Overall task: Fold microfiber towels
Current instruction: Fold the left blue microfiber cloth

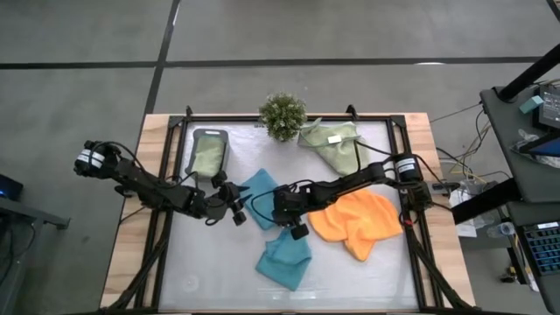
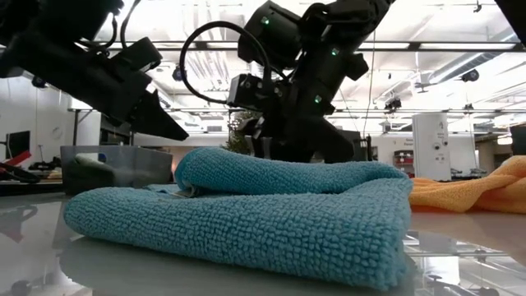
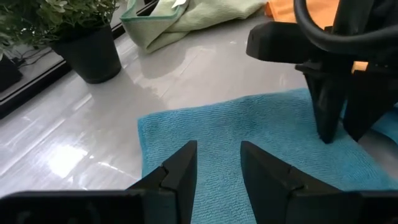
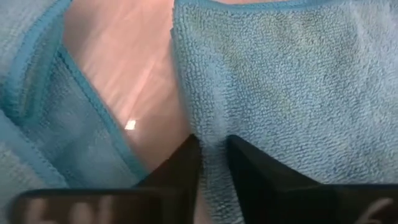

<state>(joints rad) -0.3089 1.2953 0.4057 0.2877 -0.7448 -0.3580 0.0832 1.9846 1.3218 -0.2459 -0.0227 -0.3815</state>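
Towels number five: two teal [image 1: 262, 198], two sage [image 1: 332, 142], one orange [image 1: 357, 223]

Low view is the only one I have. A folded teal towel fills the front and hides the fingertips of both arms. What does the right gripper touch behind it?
Observer: The right gripper pinches the edge of a second, flat teal towel, not the folded teal towel.
Operator: And the left gripper?
Observer: The left gripper hovers open over that same flat teal towel, facing the right one.
Operator: Is any towel farther back?
Observer: Yes, a sage-green towel with a white tag lies beside the plant.
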